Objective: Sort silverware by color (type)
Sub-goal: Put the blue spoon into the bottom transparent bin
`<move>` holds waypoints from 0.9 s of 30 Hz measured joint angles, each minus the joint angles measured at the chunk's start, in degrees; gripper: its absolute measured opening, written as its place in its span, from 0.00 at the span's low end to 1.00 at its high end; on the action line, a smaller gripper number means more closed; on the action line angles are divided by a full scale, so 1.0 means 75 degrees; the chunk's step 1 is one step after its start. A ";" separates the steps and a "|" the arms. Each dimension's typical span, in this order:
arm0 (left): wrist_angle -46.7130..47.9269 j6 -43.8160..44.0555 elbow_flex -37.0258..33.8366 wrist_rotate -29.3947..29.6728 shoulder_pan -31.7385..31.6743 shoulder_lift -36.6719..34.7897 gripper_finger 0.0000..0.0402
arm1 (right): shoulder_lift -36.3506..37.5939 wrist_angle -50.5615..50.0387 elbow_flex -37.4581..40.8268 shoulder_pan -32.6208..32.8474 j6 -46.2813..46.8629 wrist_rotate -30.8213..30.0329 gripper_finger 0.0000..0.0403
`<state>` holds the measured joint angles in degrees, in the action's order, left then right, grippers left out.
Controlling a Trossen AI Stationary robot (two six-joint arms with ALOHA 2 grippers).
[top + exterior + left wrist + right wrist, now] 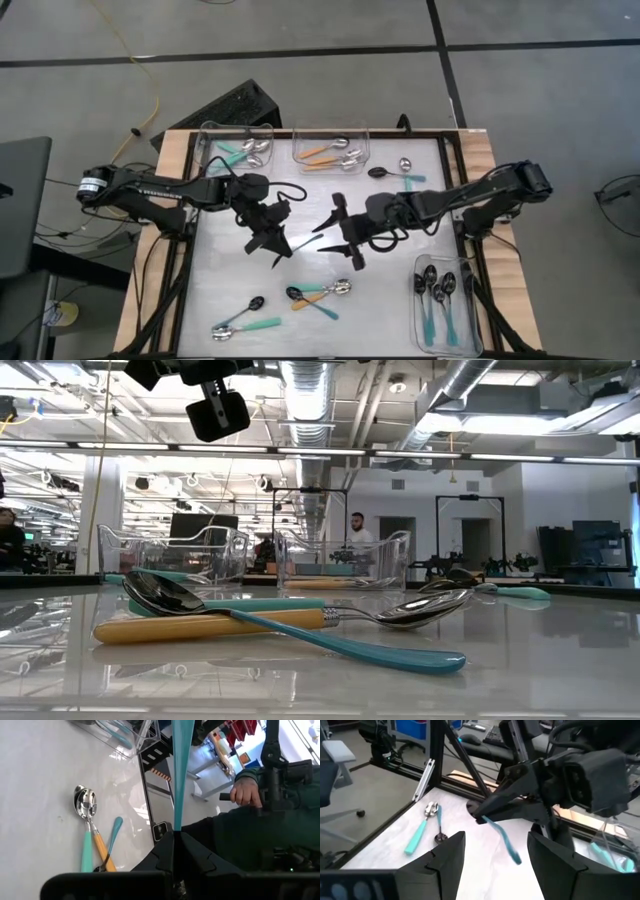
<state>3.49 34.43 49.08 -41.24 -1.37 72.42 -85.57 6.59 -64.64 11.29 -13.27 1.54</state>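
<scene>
The left gripper [173,845] pinches a teal-handled spoon [180,765], and the top edge of the left wrist view cuts off its handle end — the bowl looks dark in the right wrist view. In the high view, the bowls of the spoons in the bin [447,300] at the right arm's side are too small to tell apart. The person's hand [246,792] grips something dark — blurred.

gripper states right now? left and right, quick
Left gripper: shut on a teal-handled spoon, above mid-table.
Right gripper: open, empty, facing the left gripper.
</scene>
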 joint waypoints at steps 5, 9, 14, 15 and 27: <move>0.0003 0.0106 0.0000 0.0144 0.0000 0.0000 0.00 | 0.0002 0.0009 0.0000 -0.0035 -0.0130 -0.0003 0.59; 0.0002 0.0103 0.0000 0.0146 -0.0003 0.0000 0.00 | 0.0002 0.0012 0.0000 -0.0076 -0.0395 -0.0005 0.59; 0.0003 0.0094 0.0000 0.0149 -0.0025 0.0000 0.00 | 0.0005 0.0012 0.0000 -0.0151 -0.0520 -0.0015 0.57; 0.0003 0.0093 0.0000 0.0152 -0.0032 0.0000 0.00 | 0.0005 0.0012 0.0000 -0.0179 -0.0525 -0.0015 0.55; 0.0003 0.0078 0.0000 0.0032 -0.0224 -0.0003 0.00 | 0.0011 0.0012 0.0000 -0.0225 -0.0844 0.0151 0.17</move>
<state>3.51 35.01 49.08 -41.00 -3.05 72.40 -85.49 6.68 -64.64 9.61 -19.59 2.67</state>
